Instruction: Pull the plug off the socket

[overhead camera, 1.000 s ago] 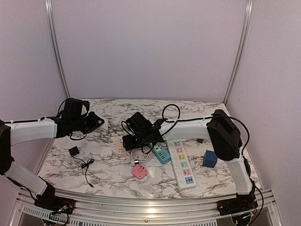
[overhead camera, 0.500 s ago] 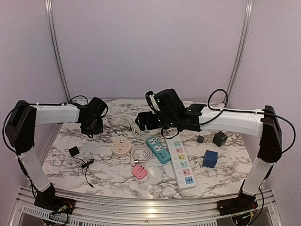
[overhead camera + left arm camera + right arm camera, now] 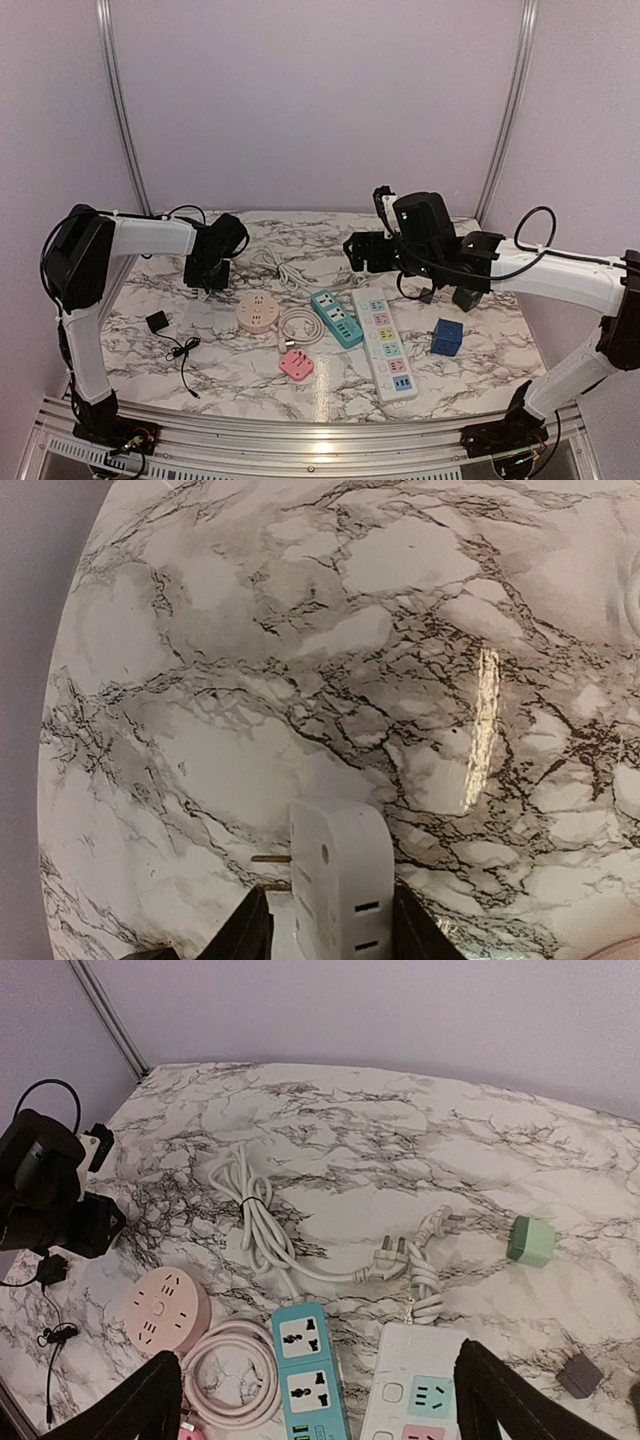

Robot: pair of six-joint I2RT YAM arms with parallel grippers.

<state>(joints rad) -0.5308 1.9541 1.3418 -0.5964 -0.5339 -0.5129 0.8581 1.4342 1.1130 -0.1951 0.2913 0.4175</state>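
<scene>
My left gripper (image 3: 328,915) is opening around a white plug adapter (image 3: 335,865), its two metal prongs pointing left, free of any socket and down at the marble table. In the top view the left gripper (image 3: 206,270) hangs at the back left, left of the round pink socket (image 3: 256,313). My right gripper (image 3: 363,250) is open and empty, raised above the back of the white power strip (image 3: 387,343). Its wrist view shows the wide-apart fingers (image 3: 150,1400) over the teal power strip (image 3: 308,1370).
A pink coiled cable (image 3: 300,328) and a small pink socket (image 3: 297,364) lie mid-table. White cables with loose plugs (image 3: 390,1255) lie at the back. A blue cube (image 3: 446,337), a dark green cube (image 3: 466,297) and a black adapter (image 3: 157,322) sit at the sides.
The right arm has swung from the round pink socket up and to the right. The left gripper has come down at the back left, and is opening around the white plug.
</scene>
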